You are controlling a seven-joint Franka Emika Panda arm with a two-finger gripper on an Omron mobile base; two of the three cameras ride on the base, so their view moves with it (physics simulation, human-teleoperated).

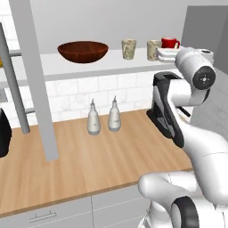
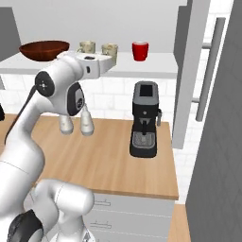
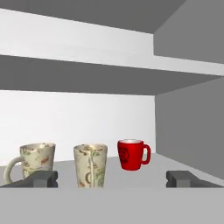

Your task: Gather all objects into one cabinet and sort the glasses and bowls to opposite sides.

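On the cabinet's white shelf (image 1: pixel 89 67) stands the dark brown bowl (image 1: pixel 83 51) at the left. To its right are two beige speckled glasses (image 1: pixel 128 49) (image 1: pixel 154 50), then a red mug (image 1: pixel 170 42). My gripper (image 1: pixel 160 54) hovers at the shelf's front edge, just before the right glass. In the hand view the fingertips (image 3: pixel 41 179) stand wide apart, and the gripper (image 3: pixel 112 179) is open. The nearer glass (image 3: pixel 90 165) stands just beyond the gap, touching neither finger. The other glass (image 3: pixel 37 162) is left of it and the red mug (image 3: pixel 131 154) right.
Two white spouted bottles (image 1: pixel 103 118) stand on the wooden counter (image 1: pixel 89 160) below the shelf. A black coffee machine (image 2: pixel 144 120) sits at the counter's right. The open grey cabinet doors (image 1: pixel 33 80) (image 2: pixel 189 71) with bar handles flank the shelf.
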